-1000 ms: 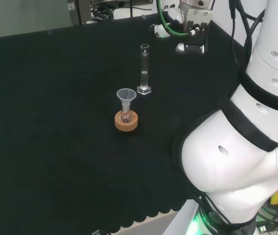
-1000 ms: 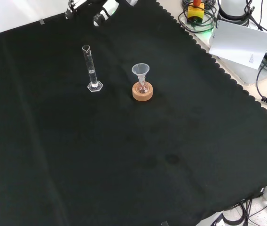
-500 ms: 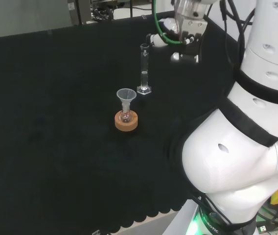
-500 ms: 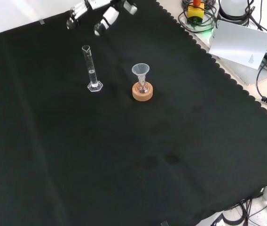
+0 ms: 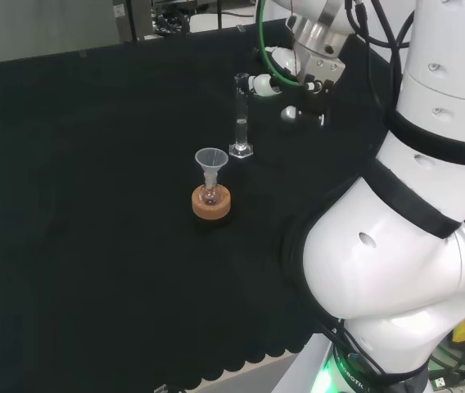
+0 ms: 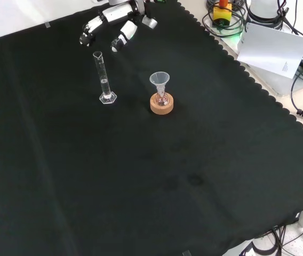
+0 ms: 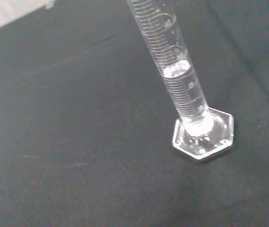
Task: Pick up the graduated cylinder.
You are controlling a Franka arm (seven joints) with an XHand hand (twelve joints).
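The tall clear glass graduated cylinder (image 5: 241, 115) stands upright on its hexagonal foot on the black cloth (image 5: 93, 205), untouched. In the head view the black and white robot hand (image 5: 302, 82) hangs just to the right of the cylinder's upper part, its fingers (image 5: 262, 84) spread apart and stretched toward the tube, the nearest fingertip just beside the rim with no cloth showing between them. The hand holds nothing. In the front view the hand (image 6: 120, 21) comes in from the top edge, and its fingers (image 6: 89, 30) point down and to the left, ending above and a little behind the cylinder (image 6: 104, 78); the cylinder's mouth lies between the two lowest fingertips, still apart from both.

The wrist view looks down along the cylinder (image 7: 177, 75), showing printed graduations on its wall, a small amount of clear liquid in the lower part, and the six-sided foot flat on the cloth.

The only neighbour is a small clear flask with a clear plastic funnel (image 5: 211, 164) in its neck, seated on a round cork ring stand (image 5: 211, 203). In the head view it stands nearer the camera and slightly left of the cylinder, on the side away from the fingers; in the front view the funnel (image 6: 160, 82) and cork ring (image 6: 161, 103) sit to the cylinder's right, near but not touching. Nothing lies between the fingers and the cylinder.
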